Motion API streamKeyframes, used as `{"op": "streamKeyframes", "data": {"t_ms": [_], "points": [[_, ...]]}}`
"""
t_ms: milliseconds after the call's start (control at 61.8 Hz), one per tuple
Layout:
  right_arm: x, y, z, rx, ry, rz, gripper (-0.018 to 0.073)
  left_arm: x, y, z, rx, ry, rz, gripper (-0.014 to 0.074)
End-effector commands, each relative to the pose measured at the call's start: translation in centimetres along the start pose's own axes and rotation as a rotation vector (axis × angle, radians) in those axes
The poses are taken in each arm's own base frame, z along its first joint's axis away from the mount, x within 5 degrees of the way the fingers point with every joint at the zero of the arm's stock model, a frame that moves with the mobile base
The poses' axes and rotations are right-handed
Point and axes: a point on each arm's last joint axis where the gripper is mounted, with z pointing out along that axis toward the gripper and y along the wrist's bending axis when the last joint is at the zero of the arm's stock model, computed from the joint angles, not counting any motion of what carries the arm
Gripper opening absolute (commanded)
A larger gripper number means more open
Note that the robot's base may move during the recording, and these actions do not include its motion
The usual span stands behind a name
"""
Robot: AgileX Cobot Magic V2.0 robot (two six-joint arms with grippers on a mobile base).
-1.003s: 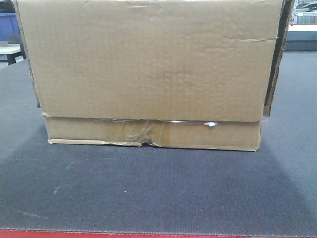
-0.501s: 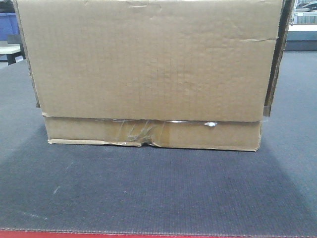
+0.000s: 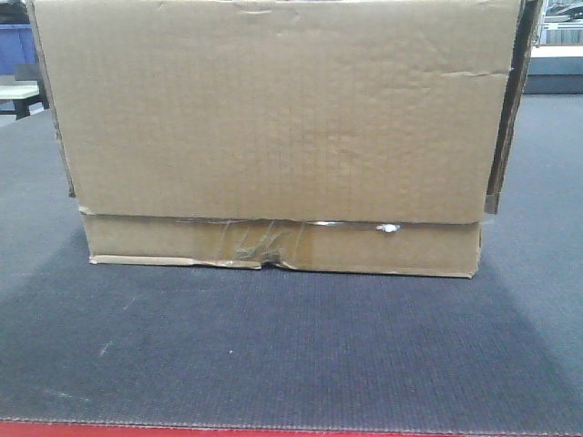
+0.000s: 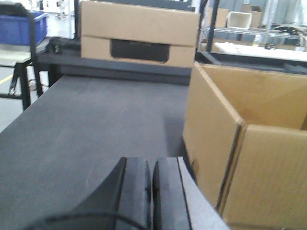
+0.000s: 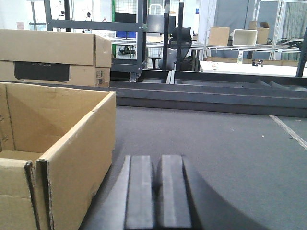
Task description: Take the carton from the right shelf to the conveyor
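Note:
The carton (image 3: 273, 118), brown with crinkled tape along a low seam, stands on the dark grey conveyor (image 3: 291, 355) and fills most of the front view. Its top is open. In the left wrist view the carton (image 4: 254, 158) stands just right of my left gripper (image 4: 151, 165), which is shut with nothing in it and hovers low over the conveyor (image 4: 96, 124). In the right wrist view the carton (image 5: 76, 153) stands just left of my right gripper (image 5: 156, 163), also shut and empty, over the conveyor (image 5: 216, 143). Neither gripper touches the carton. The right shelf is out of view.
A second cardboard box (image 4: 139, 33) with a dark label sits at the belt's far end, seen also as the box (image 5: 53, 57) in the right wrist view. A blue bin (image 4: 21, 26) stands off to the left. Dark racks (image 5: 96, 24) and tables stand behind. The belt's red front edge (image 3: 291, 431) runs near me.

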Motion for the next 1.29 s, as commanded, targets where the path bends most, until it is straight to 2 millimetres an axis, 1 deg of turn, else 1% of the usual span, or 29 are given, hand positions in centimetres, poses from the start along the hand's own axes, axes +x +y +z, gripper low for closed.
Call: {"op": "streamKeyframes", "data": {"t_ms": [0,162,210,226,275,323,534,1278], "points": [[-0.2,-0.1,0.0,0.008,-0.023,-0.017,-0.007,1.8,0.2,-0.3,-0.021,-0.014,-0.011,0.0015],[-0.2,-0.1,0.0,0.008,-0.023,-0.017,-0.007,5.8,0.7,-0.2,-0.058,-0.058,-0.006,0.0015],[-0.2,-0.1,0.0,0.008,-0.023,-0.017,-0.007,6.9,0.8,0.1,-0.063,-0.06,-0.005,0.0015],[-0.2,-0.1,0.0,0.008,-0.023,-0.017,-0.007,7.6,0.8,0.2,-0.065,-0.054,-0.005,0.0015],[-0.2,-0.1,0.0,0.008,-0.023,-0.017,-0.007,7.0,0.7,0.2,-0.058,-0.133,-0.001,0.0015],[-0.2,-0.1,0.0,0.008,-0.023,-0.017,-0.007,7.7,0.9,0.3,-0.08,-0.063,-0.002,0.0015],[-0.2,-0.1,0.0,0.008,-0.023,-0.017,-0.007,7.4,0.9,0.2,-0.076,-0.092,0.0,0.0015],[-0.2,-0.1,0.0,0.009,-0.023,-0.02,-0.007,7.4,0.9,0.2,-0.076,-0.092,0.0,0.0015]]}}
